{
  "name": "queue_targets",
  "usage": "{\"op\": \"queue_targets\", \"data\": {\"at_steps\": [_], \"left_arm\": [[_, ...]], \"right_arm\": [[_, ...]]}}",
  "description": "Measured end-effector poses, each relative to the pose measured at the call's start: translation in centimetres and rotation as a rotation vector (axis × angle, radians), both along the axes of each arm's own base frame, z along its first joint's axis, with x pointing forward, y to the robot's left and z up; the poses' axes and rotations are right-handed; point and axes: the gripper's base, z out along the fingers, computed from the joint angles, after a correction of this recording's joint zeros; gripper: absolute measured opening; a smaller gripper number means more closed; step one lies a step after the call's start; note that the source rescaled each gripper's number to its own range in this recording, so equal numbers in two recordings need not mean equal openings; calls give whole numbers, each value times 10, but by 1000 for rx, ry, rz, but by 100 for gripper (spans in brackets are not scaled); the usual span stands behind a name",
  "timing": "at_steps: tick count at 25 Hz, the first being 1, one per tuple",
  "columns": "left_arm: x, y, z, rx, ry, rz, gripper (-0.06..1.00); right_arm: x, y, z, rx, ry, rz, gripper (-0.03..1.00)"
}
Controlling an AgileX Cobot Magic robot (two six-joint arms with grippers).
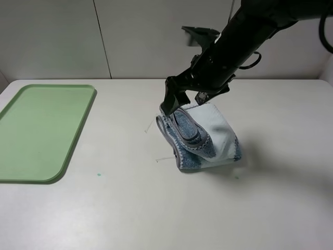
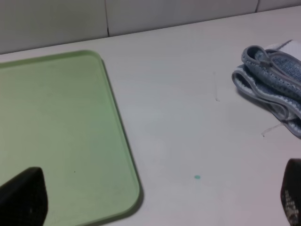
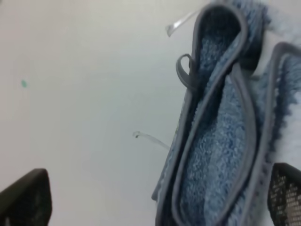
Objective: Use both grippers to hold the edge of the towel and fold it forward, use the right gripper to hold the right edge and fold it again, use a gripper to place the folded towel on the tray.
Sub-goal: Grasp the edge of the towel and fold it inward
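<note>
Nearest, the right end effector [image 1: 186, 101] hangs wide open over the towel [image 1: 208, 136], gripping nothing. Both folds look done; it lies on the desk [image 1: 156, 213], well apart from the tray [image 1: 41, 130]. The left end effector [image 2: 155, 197] is open and empty. Only the placing is left.

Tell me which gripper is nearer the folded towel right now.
Right. The right gripper hangs open right at the hemmed end of the towel. The left gripper, also open, sits back by the tray, well clear of the towel.
</note>
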Motion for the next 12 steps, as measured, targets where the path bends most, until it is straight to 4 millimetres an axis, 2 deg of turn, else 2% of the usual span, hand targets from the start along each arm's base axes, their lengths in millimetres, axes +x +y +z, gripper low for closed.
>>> {"op": "queue_targets", "data": {"at_steps": [6,12], "left_arm": [[0,0,0,0,0,0,100],[0,0,0,0,0,0,100]], "right_arm": [[-18,-15,37,-26,-59,5,100],[-41,-39,67,-136,-75,4,100]]}}
